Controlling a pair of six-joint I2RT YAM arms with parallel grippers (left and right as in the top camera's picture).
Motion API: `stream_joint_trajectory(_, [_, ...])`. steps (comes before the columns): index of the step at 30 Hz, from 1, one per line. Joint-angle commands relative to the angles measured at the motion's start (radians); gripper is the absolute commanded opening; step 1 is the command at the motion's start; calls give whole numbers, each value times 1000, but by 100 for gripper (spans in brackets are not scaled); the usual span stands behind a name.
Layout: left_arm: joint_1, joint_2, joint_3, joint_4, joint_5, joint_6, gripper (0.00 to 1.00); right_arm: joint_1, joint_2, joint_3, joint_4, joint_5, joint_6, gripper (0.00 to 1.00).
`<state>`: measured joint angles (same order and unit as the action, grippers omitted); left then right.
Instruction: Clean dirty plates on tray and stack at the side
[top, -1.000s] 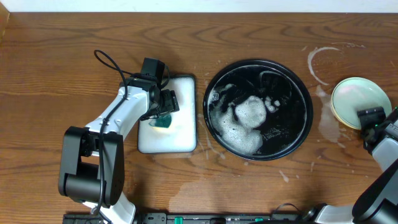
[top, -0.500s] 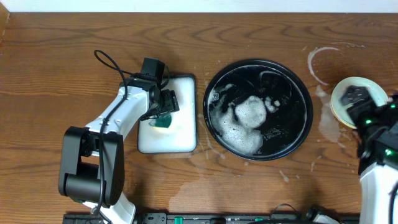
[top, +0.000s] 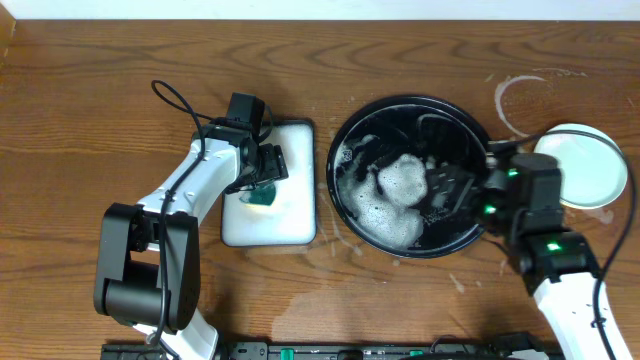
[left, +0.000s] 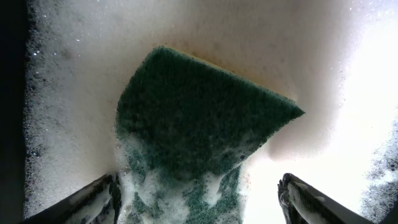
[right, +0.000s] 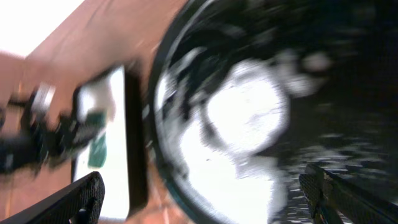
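My left pincer (left: 199, 202) hangs wide open just above the green sponge (left: 193, 118) in the foamy white tray (top: 295, 220). My right pincer (right: 202, 190) gapes empty over the sudsy black tray (top: 415, 99). Beyond it the plates (top: 585, 165) sit on the table (top: 100, 80) beside that tray, and only the pale top one shows.

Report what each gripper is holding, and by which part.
Nothing is held. The left gripper stands open over the sponge; the right gripper hangs open over the black tray.
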<state>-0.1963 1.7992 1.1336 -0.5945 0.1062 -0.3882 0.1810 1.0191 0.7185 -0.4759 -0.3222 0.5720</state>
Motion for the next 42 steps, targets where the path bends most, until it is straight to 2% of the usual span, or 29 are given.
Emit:
stream_joint_trajectory(1, [3, 0, -11, -2, 2, 5, 81, 125, -6, 6, 10, 109, -6, 99])
stream_joint_trajectory(3, [3, 0, -11, -2, 2, 6, 81, 173, -6, 6, 18, 169, -1, 99])
stream_joint_trajectory(5, [3, 0, -11, -2, 2, 5, 81, 200, -6, 6, 33, 147, -1, 99])
stream_joint_trajectory(13, [3, 0, -11, -2, 2, 5, 81, 204, -6, 6, 14, -41, -1, 99])
stream_joint_trajectory(20, [3, 0, -11, -2, 2, 5, 81, 204, -6, 6, -74, -41, -3, 99])
stream_joint_trajectory(35, [3, 0, -11, -2, 2, 6, 81, 206, -23, -7, -96, -18, -183, 99])
stream_joint_trajectory(38, [3, 0, -11, -2, 2, 5, 81, 192, -70, -47, -86, -15, -241, 99])
stream_joint_trajectory(42, [3, 0, -11, -2, 2, 5, 82, 140, -163, -164, -15, -16, -240, 99])
